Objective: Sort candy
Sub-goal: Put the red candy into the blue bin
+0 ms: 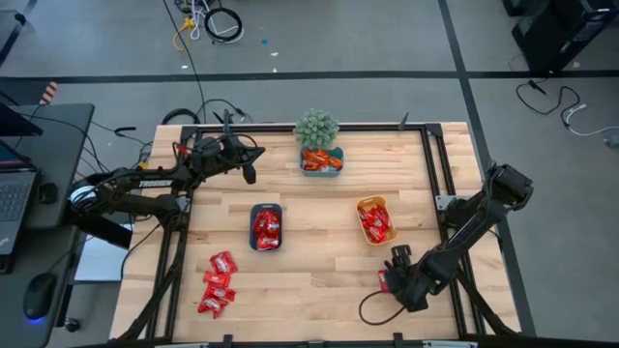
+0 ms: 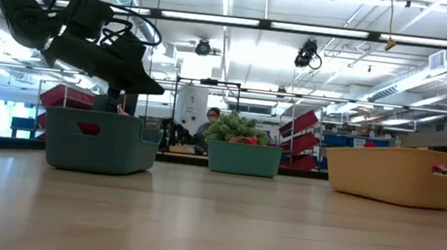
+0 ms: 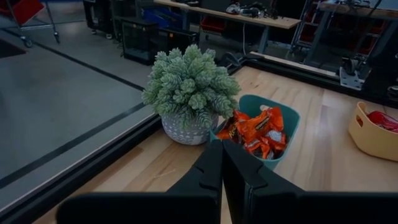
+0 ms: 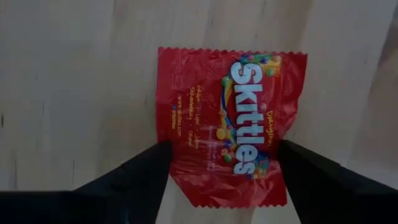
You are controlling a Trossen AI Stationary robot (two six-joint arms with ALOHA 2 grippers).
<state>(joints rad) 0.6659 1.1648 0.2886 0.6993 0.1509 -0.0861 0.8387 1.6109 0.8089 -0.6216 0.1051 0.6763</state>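
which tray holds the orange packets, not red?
The teal tray beside the potted plant, at the table's far edge. The blue tray at centre and the yellow tray to its right hold red packets.

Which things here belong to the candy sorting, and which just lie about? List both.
Job: loose shiny red wrapped candy packets; red Skittles packet between right gripper's open fingers; teal plastic tray; blue plastic tray; yellow plastic tray.
Lying about: green potted plant; floor cables.

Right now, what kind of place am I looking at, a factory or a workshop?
Most likely a robotics lab or workshop. A wooden table carries two robot arms and candy trays, cables trail over the grey floor, and the low view shows ceiling strip lights and shelving behind.
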